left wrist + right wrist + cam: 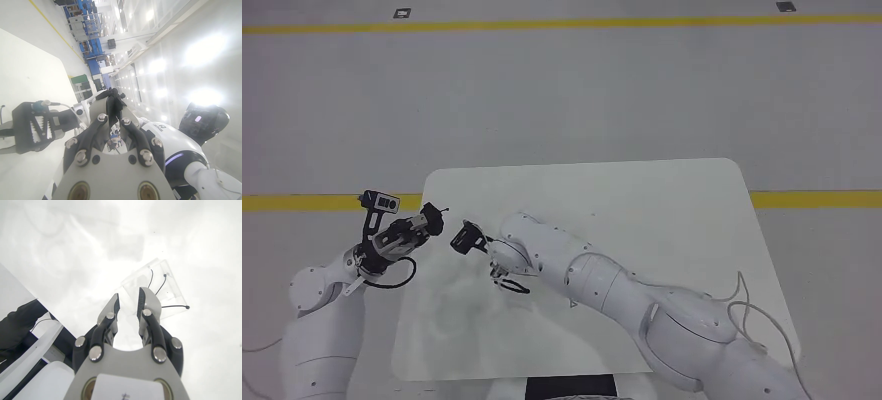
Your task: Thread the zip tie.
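Zip ties (164,275) noted on clear plate (175,298), near-left of table (662,220), just beyond right gripper (128,294), fingers partly open. Left gripper (113,98) pinched shut at left edge; contents can't be told. Tail should be lined up w/ head slot first.
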`<action>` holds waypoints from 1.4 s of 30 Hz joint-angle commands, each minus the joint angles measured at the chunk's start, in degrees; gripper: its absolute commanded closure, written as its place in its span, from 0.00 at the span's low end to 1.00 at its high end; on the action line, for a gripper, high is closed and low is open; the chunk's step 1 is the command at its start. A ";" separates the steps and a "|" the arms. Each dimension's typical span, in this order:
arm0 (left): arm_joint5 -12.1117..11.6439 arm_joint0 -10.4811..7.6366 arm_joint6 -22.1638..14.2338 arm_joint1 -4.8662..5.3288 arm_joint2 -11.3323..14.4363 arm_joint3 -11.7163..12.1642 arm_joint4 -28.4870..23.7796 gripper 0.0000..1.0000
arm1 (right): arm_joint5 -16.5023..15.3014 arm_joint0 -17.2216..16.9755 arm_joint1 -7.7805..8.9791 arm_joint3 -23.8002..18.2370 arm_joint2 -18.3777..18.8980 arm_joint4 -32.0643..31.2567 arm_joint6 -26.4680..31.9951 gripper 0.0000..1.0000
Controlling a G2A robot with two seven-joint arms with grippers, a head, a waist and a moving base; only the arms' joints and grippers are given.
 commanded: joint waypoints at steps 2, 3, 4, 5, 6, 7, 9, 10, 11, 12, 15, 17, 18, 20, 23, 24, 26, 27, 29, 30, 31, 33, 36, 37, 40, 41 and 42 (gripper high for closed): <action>0.00 0.00 0.00 0.00 0.00 0.00 0.00 1.00 | 0.92 -0.07 -0.45 0.45 0.04 -0.84 -0.24 0.78; 0.00 0.00 0.00 0.00 0.00 0.00 0.00 1.00 | 0.89 -0.07 -0.57 0.60 0.09 -0.93 -0.13 0.78; 0.00 0.00 0.00 0.00 0.00 0.00 0.00 1.00 | 0.82 -0.06 -0.71 0.84 0.05 -1.12 0.17 0.77; 0.00 0.00 0.00 0.00 0.00 0.00 0.00 1.00 | 0.78 -0.02 -0.94 1.27 -0.05 -1.40 0.68 0.76; 0.00 0.00 0.00 0.00 0.00 0.00 0.00 1.00 | 0.72 0.00 -1.13 1.56 -0.07 -1.52 0.75 0.76; 0.00 0.00 0.00 0.00 0.00 0.00 0.00 1.00 | 0.47 0.03 -1.32 1.98 -0.11 -1.63 0.79 0.76; 0.00 0.00 0.00 0.00 0.00 0.00 0.00 1.00 | 0.06 0.19 -1.88 3.29 -0.24 -1.84 1.02 0.75; 0.00 0.00 0.00 0.00 0.00 0.00 0.00 1.00 | -0.01 0.25 -2.17 3.83 -0.38 -2.05 1.04 0.74; 0.00 0.00 0.00 0.00 0.00 0.00 0.00 1.00 | -0.18 0.28 -2.49 4.34 -0.56 -2.24 1.02 0.75; 0.00 0.00 0.00 0.00 0.00 0.00 0.00 1.00 | -0.45 0.30 -2.94 5.10 -0.67 -2.23 0.86 0.76; 0.00 0.00 0.00 0.00 0.00 0.00 0.00 1.00 | -1.42 0.44 -4.07 7.61 -0.97 -2.26 0.50 0.78; 0.00 0.00 0.00 0.00 0.00 0.00 0.00 1.00 | -2.18 0.55 -4.78 9.37 -1.01 -1.98 0.21 0.78; 0.00 0.00 0.00 0.00 0.00 0.00 0.00 1.00 | -2.70 0.62 -5.14 10.22 -1.00 -1.76 0.01 0.80; 0.00 0.00 0.00 0.00 0.00 0.00 0.00 1.00 | -3.63 0.80 -5.98 12.14 -1.01 -1.40 -0.39 0.81; 0.00 0.00 0.00 0.00 0.00 0.00 0.00 1.00 | -4.95 1.02 -7.09 14.50 -0.95 -0.66 -0.63 0.81; 0.00 0.00 0.00 0.00 0.00 0.00 0.00 1.00 | -5.24 1.14 -7.29 15.01 -0.98 -0.48 -0.71 0.80; 0.00 0.00 0.00 0.00 0.00 0.00 0.00 1.00 | -5.65 1.32 -7.54 15.76 -1.21 -0.13 -0.97 0.80; 0.00 0.00 0.00 0.00 0.00 0.00 0.00 1.00 | -5.76 1.38 -7.60 15.99 -1.33 0.04 -1.05 0.80; 0.00 0.00 0.00 0.00 0.00 0.00 0.00 1.00 | -5.90 1.50 -7.69 16.48 -1.64 0.42 -1.19 0.80; 0.00 0.00 0.00 0.00 0.00 0.00 0.00 1.00 | -5.90 1.56 -7.71 16.62 -1.78 0.56 -1.26 0.80; 0.00 0.00 0.00 0.00 0.00 0.00 0.00 1.00 | -5.83 1.62 -7.74 16.78 -1.96 0.61 -1.33 0.79; 0.00 0.00 0.00 0.00 0.00 0.00 0.00 1.00 | -5.39 1.75 -7.80 16.98 -2.45 0.58 -1.68 0.78; 0.00 0.00 0.00 0.00 0.00 0.00 0.00 1.00 | -4.67 1.83 -7.89 17.20 -3.33 0.36 -2.03 0.78; 0.00 0.00 0.00 0.00 0.00 0.00 0.00 1.00 | -4.57 1.82 -7.91 17.25 -3.54 0.48 -2.12 0.78; 0.00 0.00 0.00 0.00 0.00 0.00 0.00 1.00 | -4.57 1.91 -7.96 17.57 -4.24 0.96 -2.33 0.79; 0.00 0.00 0.00 0.00 0.00 0.00 0.00 1.00 | -4.55 1.95 -7.98 17.65 -4.45 1.11 -2.35 0.79; 0.00 0.00 0.00 0.00 0.00 0.00 0.00 1.00 | -4.52 2.01 -8.00 17.72 -4.65 1.27 -2.43 0.80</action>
